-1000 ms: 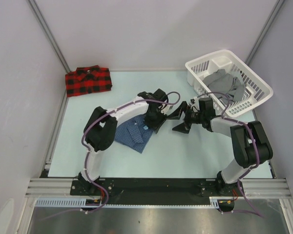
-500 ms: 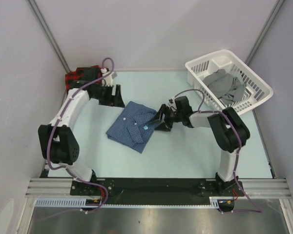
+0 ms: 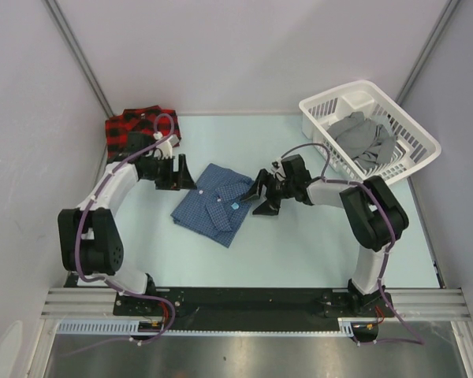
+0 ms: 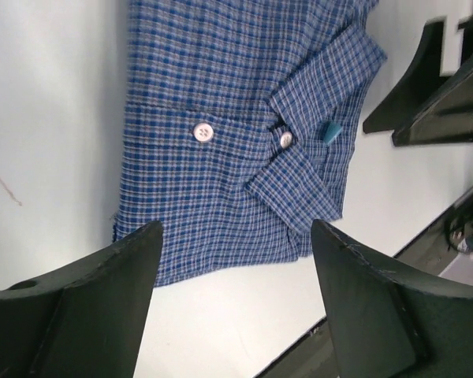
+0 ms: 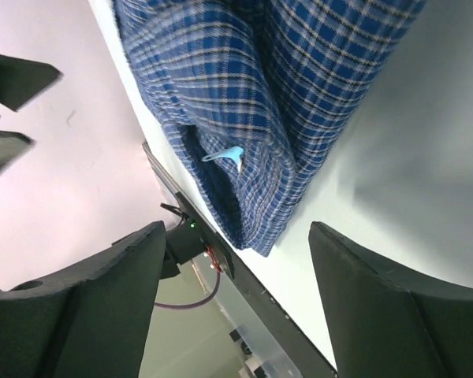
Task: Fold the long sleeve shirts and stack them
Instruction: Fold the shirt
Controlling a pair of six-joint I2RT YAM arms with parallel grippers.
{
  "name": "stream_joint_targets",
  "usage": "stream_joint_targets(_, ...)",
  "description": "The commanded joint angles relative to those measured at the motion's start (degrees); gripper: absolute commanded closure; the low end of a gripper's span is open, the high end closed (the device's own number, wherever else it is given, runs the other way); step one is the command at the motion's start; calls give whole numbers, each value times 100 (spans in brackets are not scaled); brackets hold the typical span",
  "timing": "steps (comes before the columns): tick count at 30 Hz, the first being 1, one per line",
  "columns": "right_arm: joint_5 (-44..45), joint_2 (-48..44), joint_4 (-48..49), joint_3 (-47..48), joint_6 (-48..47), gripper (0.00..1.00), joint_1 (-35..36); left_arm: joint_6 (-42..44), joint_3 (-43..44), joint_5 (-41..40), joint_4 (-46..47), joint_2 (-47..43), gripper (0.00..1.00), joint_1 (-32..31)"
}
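Blue shirt [image 3: 213, 206] beside wide-open right hand [image 3: 260, 198]

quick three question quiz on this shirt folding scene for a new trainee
1. True or false: the red plaid shirt lies in the far left corner, apart from the blue checked shirt.
2. The white basket holds: A a grey garment, B a red shirt, C nothing.
3. Fill in: the left gripper and right gripper are both ___.
Key: 1 true; 2 A; 3 open.

shirt [image 3: 213, 206] mid-table | second shirt [image 3: 142, 130] far-left corner | basket [image 3: 331, 96] far-right, clothes [image 3: 363, 142] inside
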Motion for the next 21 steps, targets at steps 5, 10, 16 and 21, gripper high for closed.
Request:
stream_joint_targets(5,382,633,265,12,-123,42,383,-364,-275,482,1158,-501,16,436)
stream_joint_targets(10,-12,791,-366,212,-1623,100,-81,260,-276,630,957,-343,19,453)
stream_joint_targets(16,-611,1334,-2895,1407,-5238,100,-575,1148,549,1369,754,728,22,322)
stream_joint_targets(21,-418,2223,-5226,3191,-7119,100,-645,860,1990,1431,797,2380,25,-81)
